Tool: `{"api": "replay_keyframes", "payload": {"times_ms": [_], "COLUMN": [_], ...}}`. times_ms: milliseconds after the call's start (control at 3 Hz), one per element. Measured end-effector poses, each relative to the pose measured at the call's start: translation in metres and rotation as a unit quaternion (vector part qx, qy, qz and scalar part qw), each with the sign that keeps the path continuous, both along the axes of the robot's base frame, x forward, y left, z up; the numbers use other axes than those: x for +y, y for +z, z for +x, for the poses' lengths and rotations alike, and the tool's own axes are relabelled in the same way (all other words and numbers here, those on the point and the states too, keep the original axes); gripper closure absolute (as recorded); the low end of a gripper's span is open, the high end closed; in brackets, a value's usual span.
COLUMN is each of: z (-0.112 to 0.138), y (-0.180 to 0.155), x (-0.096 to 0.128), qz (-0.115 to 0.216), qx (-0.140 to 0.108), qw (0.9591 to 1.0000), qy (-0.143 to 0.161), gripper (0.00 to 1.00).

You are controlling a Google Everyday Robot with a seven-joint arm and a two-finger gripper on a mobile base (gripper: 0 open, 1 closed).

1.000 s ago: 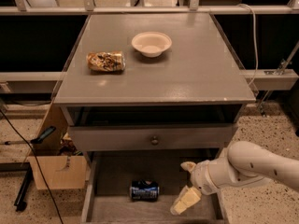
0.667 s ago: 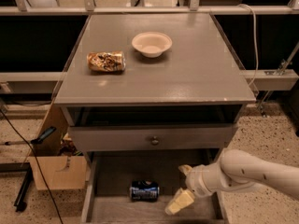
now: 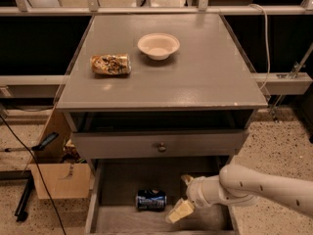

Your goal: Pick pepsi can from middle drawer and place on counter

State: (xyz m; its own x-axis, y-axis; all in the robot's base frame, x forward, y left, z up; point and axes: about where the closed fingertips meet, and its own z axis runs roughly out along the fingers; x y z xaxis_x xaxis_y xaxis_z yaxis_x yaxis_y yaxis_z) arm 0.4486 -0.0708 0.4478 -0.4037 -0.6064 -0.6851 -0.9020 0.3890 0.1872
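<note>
The pepsi can (image 3: 151, 199) is blue and lies on its side on the floor of the open middle drawer (image 3: 117, 185), near the drawer's front. My gripper (image 3: 180, 196) is inside the drawer just to the right of the can, with its fingers (image 3: 179, 211) spread apart and empty. It does not touch the can. The white arm reaches in from the lower right. The counter (image 3: 195, 77) is the grey cabinet top above the drawers.
A tan-brown patterned can (image 3: 111, 64) lies on its side on the counter's left part. A white bowl (image 3: 158, 45) stands behind it near the middle. A closed drawer front with a round knob (image 3: 161, 147) overhangs the open drawer. A cardboard box (image 3: 61, 180) stands on the floor to the left.
My gripper has moved left inside the drawer, closer to the pepsi can. The can and the counter items have not moved.
</note>
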Motion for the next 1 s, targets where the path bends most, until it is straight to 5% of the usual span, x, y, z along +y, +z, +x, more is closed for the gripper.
{"api": "replay_keyframes", "payload": {"times_ms": [333, 1000], "z": [0.020, 0.016], "y": [-0.050, -0.068], "x": [0.040, 0.058], "qz": [0.006, 0.011], "qx": [-0.016, -0.015], "qw": [0.9998, 0.9996], "qy": [0.015, 0.022], "gripper": [0.00, 0.00]}}
